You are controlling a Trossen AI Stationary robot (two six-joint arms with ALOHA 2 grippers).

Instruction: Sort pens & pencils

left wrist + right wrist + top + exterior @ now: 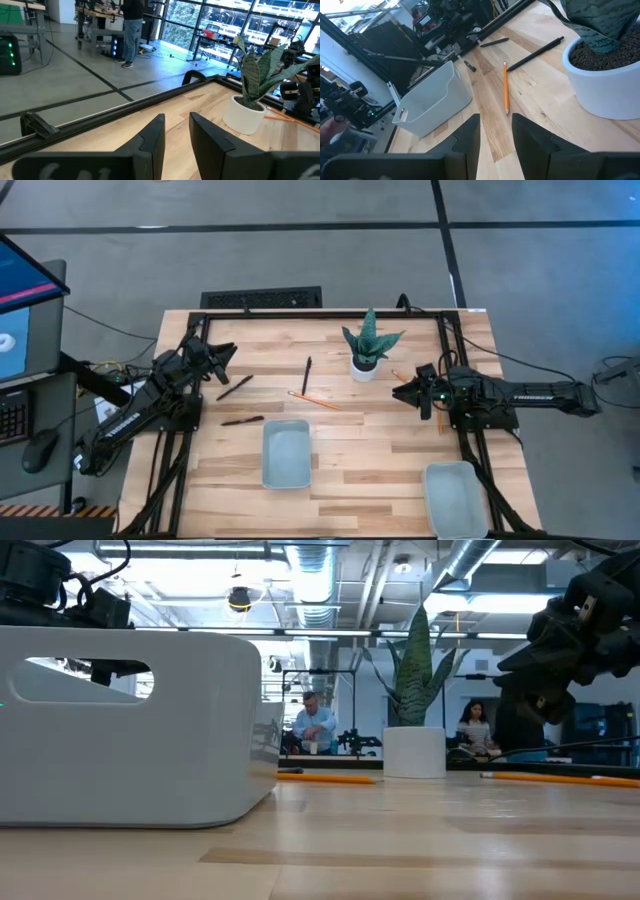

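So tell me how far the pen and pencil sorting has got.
Nothing looks sorted yet: both trays, the centre tray and the right tray, look empty. Neither the left tool nor the right tool holds anything; both are open. Left to do: three pens and the pencils still lie on the table.
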